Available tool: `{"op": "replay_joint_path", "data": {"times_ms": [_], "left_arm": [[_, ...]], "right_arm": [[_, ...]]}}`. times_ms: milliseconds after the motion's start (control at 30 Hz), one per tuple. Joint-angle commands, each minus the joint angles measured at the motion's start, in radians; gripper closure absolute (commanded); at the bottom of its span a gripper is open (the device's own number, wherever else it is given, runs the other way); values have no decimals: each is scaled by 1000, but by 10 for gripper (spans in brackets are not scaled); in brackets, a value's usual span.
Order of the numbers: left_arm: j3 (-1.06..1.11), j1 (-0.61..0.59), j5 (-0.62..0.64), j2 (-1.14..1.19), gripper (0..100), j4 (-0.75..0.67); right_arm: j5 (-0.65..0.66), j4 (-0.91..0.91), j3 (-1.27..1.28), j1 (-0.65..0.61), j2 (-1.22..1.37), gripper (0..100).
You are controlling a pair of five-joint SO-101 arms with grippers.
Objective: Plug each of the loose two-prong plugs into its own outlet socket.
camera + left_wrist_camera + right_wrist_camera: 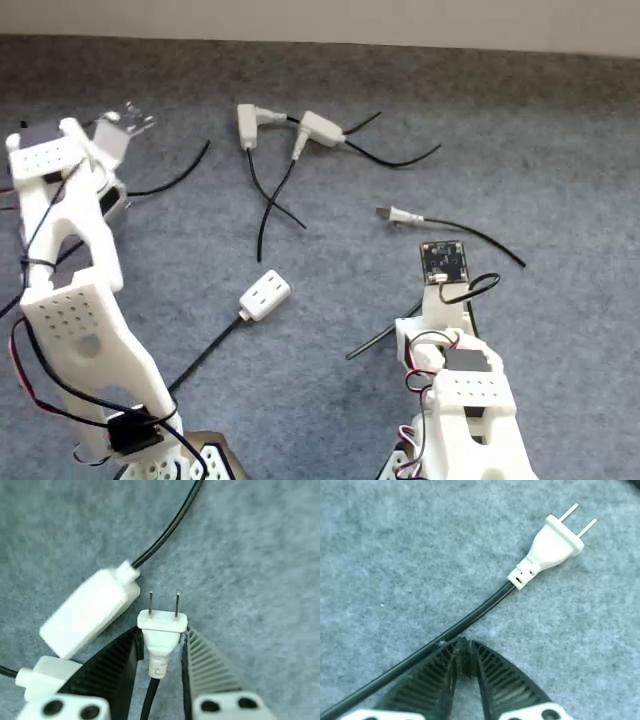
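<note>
Loose plug (392, 213), white socket (265, 296), grey carpet (560, 150)

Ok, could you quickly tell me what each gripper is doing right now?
Left gripper: closed on a two-prong plug.
Right gripper: closed, holding nothing; a black cable lies beside its tips.
</note>
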Motion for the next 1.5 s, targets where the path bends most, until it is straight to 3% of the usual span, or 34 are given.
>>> {"op": "replay_joint_path", "data": {"times_ms": [0,267,400,533,767,967,1233,1467], "left_arm": [[-13,33,6,-153,980,75],[-7,42,11,-289,980,112],[-2,140,17,-343,996,281],[74,245,186,-478,994,284],[306,533,414,-769,994,252],[642,768,586,-1007,994,14],[1147,794,758,-1303,994,-442],[1460,934,852,-1580,994,-763]], "right_arm": [[11,-15,-1,-16,-5,991],[11,-15,-1,-16,-5,991],[11,-15,-1,-16,-5,991],[11,-15,-1,-16,-5,991],[11,-15,-1,-15,-5,991],[11,-15,-1,-15,-5,991],[11,-15,-1,-13,-5,991],[11,-15,-1,-13,-5,991]]}}
